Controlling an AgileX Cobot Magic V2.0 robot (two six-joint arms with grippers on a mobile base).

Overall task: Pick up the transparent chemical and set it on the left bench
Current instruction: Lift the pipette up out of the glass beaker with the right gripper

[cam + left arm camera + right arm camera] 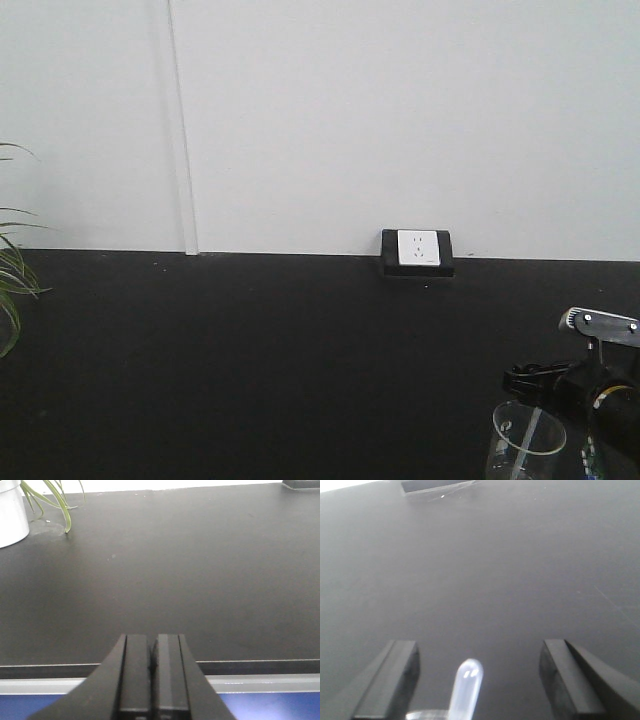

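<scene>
The transparent chemical (526,441), a clear glass beaker with a translucent pipette in it, is at the bottom right of the front view. My right gripper (479,680) is open, its jaws wide apart. The pipette's bulb (466,684) and a piece of the beaker's rim (426,713) show between the fingers, nearer the left one; I see no contact. The right arm (598,385) is just right of the beaker. My left gripper (152,672) is shut and empty, well above the front edge of the worktop. The left bench with white bins is out of view.
I face a black worktop (250,360) with a wall socket (418,250) at the back and a white wall. Plant leaves (12,285) hang in at the far left; its white pot (11,512) shows in the left wrist view. The worktop's front edge (260,664) shows there.
</scene>
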